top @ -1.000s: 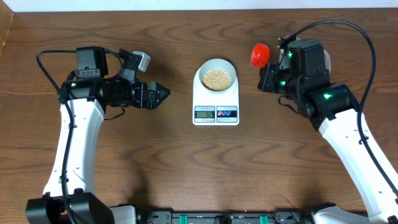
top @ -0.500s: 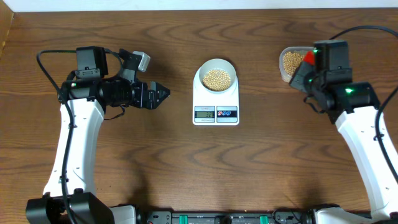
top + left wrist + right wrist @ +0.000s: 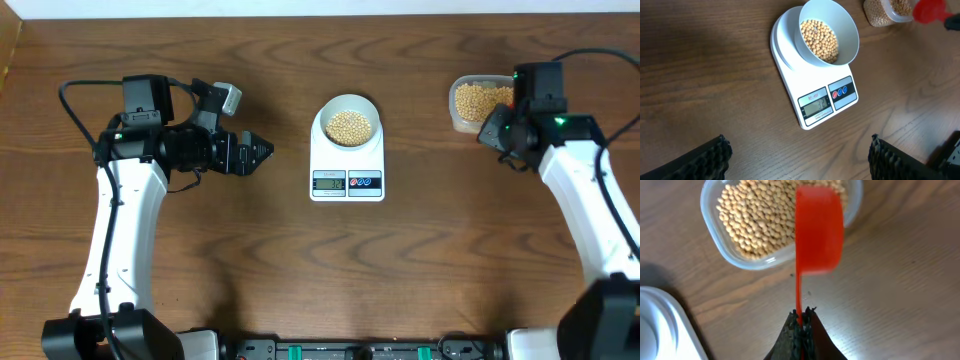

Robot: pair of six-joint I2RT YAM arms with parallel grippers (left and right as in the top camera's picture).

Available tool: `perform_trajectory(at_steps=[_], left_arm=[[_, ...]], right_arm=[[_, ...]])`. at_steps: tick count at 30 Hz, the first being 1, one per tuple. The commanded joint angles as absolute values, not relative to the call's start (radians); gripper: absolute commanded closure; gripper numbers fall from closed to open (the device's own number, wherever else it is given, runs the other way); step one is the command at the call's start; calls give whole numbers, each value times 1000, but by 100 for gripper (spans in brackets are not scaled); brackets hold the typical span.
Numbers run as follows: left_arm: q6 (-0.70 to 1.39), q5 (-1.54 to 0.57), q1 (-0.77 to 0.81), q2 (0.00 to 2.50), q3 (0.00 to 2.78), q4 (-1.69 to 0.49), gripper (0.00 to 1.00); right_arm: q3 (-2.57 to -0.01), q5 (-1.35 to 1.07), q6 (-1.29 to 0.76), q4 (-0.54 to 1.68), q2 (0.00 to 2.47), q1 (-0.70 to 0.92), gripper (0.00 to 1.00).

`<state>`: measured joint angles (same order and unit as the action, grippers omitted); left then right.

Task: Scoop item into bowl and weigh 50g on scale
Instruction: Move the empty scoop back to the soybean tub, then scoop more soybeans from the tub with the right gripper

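The pale bowl [image 3: 325, 112] stands on the white scale [image 3: 347, 183] at the table's middle and holds tan beans [image 3: 349, 125]. In the left wrist view the bowl [image 3: 852, 31], its beans [image 3: 821, 40] and the scale [image 3: 790, 85] lie ahead of my left gripper [image 3: 799, 145]. My left gripper [image 3: 262, 152] is open and empty, to the left of the scale. My right gripper [image 3: 801, 314] is shut on the thin handle of a red scoop [image 3: 819, 235]. The scoop's cup hangs over the near rim of a clear tub [image 3: 722, 255] full of beans [image 3: 760, 215].
The clear tub [image 3: 463, 112] stands at the back right, right of the scale; it also shows in the left wrist view [image 3: 877, 19]. The scale's display [image 3: 816, 104] and three buttons face the table's front. Bare wood lies around the scale.
My right arm has swung right, away from the scale, carrying the red scoop to the clear tub. The left arm has not moved.
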<state>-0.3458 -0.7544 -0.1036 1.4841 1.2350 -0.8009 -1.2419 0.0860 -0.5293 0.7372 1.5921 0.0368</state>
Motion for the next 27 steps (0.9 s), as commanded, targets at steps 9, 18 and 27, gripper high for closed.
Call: perform_trajectory(at_steps=[9,18,27], left_arm=[[-366,-767,-108,1464,1248,-800,10],[-366,-767,-108,1464,1248,-800,10],[-366,-767,-108,1464,1248,-800,10]], right_arm=[[-1243,6,-628,612,1630,32,99],[-1243,-19,-662,630,1655,27,99],[-1243,-37,-684,618,1725,26,99]])
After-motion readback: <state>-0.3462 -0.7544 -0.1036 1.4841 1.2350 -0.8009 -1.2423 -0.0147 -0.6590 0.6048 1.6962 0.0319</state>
